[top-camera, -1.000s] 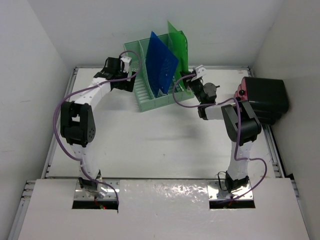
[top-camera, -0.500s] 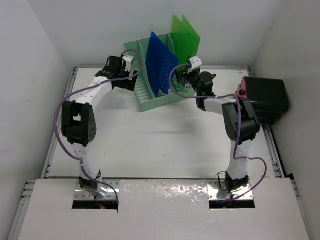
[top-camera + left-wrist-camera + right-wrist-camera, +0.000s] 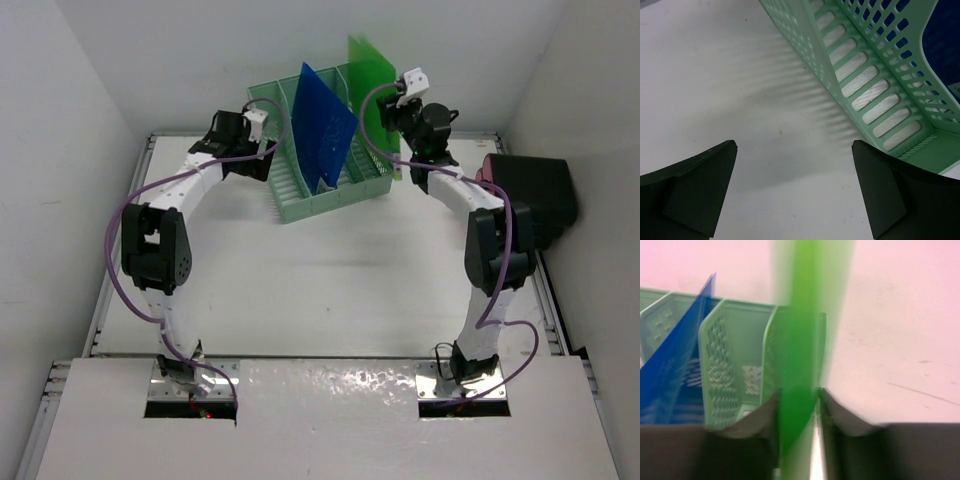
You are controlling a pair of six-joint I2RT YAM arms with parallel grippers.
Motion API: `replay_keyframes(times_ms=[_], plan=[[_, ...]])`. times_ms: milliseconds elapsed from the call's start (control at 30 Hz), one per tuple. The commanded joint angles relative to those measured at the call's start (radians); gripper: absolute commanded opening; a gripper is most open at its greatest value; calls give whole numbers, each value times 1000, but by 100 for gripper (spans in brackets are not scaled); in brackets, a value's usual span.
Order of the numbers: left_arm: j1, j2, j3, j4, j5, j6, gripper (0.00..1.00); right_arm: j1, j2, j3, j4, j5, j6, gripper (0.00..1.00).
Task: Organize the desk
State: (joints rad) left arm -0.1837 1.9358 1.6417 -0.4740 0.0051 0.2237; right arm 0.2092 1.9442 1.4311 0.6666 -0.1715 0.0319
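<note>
- No brand or wording is readable from here. A small pale patch low on the blue folder is too small to make out.
- One desk: the big flat white top that fills the floor between the white walls. Both arms are bolted at its near edge.
- One mint-green file rack stands on the desk at the far side, about midway across and close to the back wall.
- Two folders. The blue folder leans in a middle slot of the rack. The green folder stands upright at the rack's right end, its top well above the dividers. I cannot tell whether its lower edge sits in the last slot.
- One black box sits at the desk's right edge, against the right wall.
- Two arms, each trailing one purple cable.
- The left gripper hangs low over bare desk just beside the rack's left wall. Its fingers are spread wide with nothing between them.
- The right gripper is up at the rack's right end. Its fingers are closing around the green folder but do not pinch it yet, though the wrist view is blurred.
- Thin metal rails run along the desk's left and right edges, with the walls close behind them.
- The right arm's elbow is near the black box.
- The broad middle of the desk, between the rack and the arm bases, is open white surface.
</note>
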Motion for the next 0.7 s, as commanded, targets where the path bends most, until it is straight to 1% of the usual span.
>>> replay_keyframes(times_ms=[0, 33, 67, 100, 133, 333, 400, 500, 667], plan=[[-5, -67, -8, 29, 16, 16, 99, -2, -5, 51, -9, -13, 13, 27], [-5, -67, -10, 29, 19, 17, 99, -2, 1, 52, -7, -14, 13, 16], [-5, -69, -13, 31, 22, 17, 99, -2, 7, 49, -1, -17, 14, 10], [-5, -73, -16, 32, 22, 19, 99, -2, 13, 43, 10, -25, 14, 7], [-5, -74, -19, 34, 24, 20, 99, -2, 16, 37, 43, -26, 22, 0], [-5, -67, -14, 31, 24, 20, 99, -2, 22, 14, 157, -32, 83, 0], [-5, -66, -11, 29, 26, 20, 99, -2, 10, -18, 207, -37, 103, 0], [-5, -61, -6, 26, 22, 20, 99, -1, -25, -83, 386, -37, 149, 0], [-5, -58, -5, 20, 29, 26, 99, -2, -28, -120, 551, -37, 175, 0]])
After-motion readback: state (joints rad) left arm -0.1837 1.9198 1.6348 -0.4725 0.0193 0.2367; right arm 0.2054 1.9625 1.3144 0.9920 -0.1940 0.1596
